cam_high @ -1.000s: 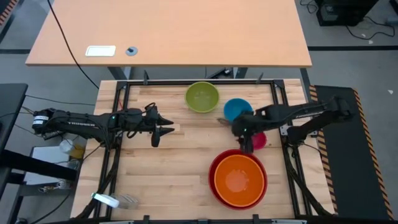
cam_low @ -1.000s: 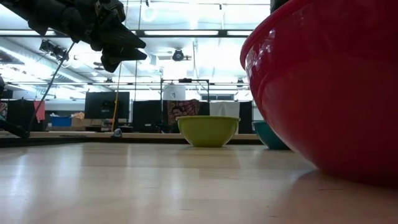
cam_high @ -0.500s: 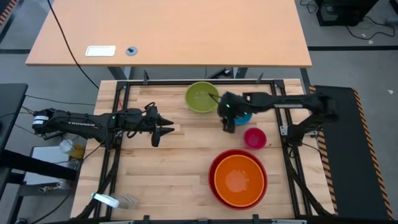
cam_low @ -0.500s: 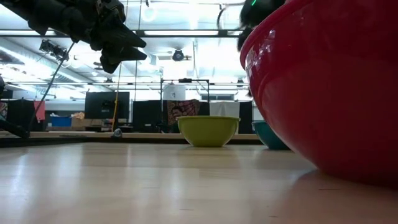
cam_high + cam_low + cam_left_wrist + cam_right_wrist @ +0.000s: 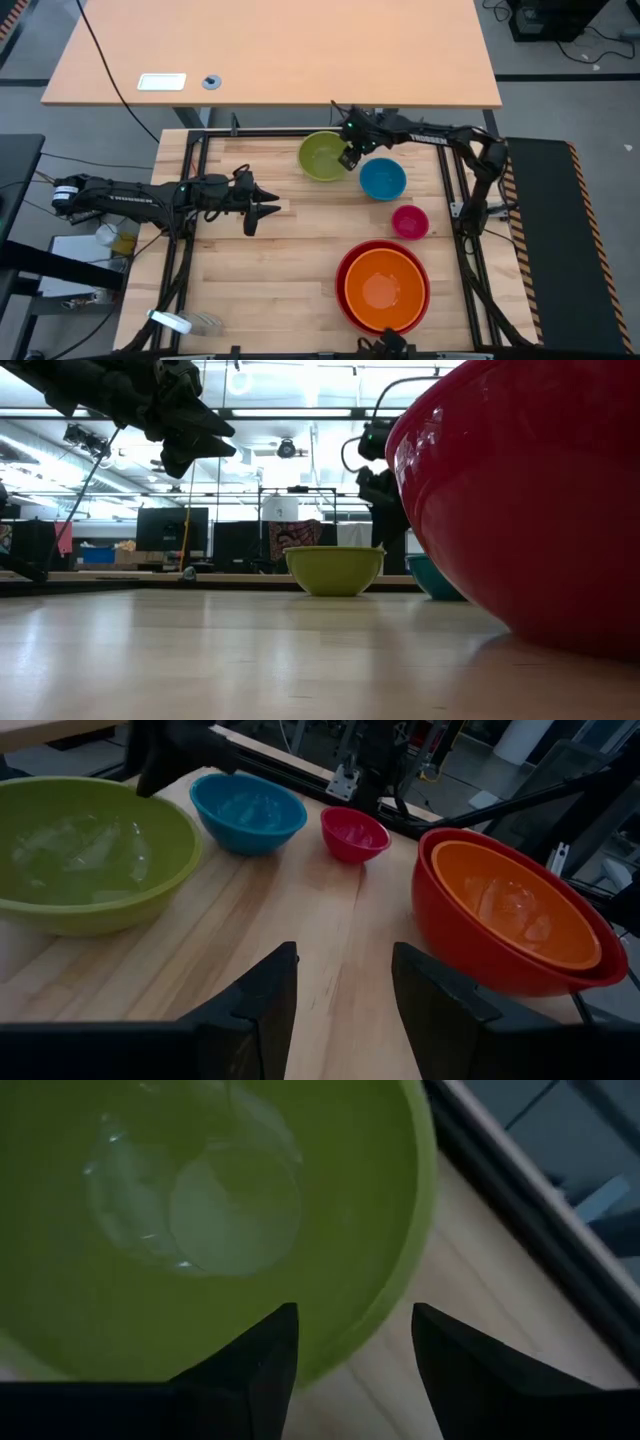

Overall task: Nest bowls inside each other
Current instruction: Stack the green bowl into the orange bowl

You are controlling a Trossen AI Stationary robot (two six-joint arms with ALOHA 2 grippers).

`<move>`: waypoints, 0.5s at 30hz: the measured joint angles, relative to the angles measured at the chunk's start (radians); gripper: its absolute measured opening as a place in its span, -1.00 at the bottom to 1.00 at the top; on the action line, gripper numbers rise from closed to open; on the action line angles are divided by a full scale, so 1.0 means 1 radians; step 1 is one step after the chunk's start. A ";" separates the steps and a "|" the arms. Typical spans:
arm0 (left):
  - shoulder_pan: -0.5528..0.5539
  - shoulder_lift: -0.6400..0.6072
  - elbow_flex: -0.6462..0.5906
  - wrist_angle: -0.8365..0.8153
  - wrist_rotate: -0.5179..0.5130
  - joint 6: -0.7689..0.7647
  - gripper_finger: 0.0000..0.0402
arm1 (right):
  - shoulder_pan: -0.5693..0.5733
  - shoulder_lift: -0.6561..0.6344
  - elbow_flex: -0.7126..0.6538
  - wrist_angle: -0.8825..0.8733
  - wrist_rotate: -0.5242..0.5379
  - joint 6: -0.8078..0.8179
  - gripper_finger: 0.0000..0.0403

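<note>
The lime green bowl (image 5: 325, 156) stands on its base at the table's far middle. The blue bowl (image 5: 382, 179) is to its right, and the small pink bowl (image 5: 410, 221) is nearer. The orange bowl (image 5: 385, 288) sits nested in the red bowl (image 5: 345, 270) at the near right. My right gripper (image 5: 355, 1350) is open and tilted down over the green bowl's right rim (image 5: 415, 1270), one finger over the inside and one over the outside. My left gripper (image 5: 262, 212) hangs open above the table's left middle, holding nothing.
A black metal frame (image 5: 300, 133) runs along the table's far edge and sides, close behind the green bowl. A white object (image 5: 170, 321) lies at the near left corner. Bare wood lies between the left gripper and the bowls.
My right gripper has swung from over the pink bowl toward the table's far edge and to the left, past the blue bowl. It has come down over the green bowl's right rim. No bowl has moved.
</note>
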 joint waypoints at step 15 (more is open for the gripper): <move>-0.001 0.000 0.000 -0.005 0.000 0.023 -0.17 | 0.027 0.085 0.044 0.057 -0.009 -0.050 -0.84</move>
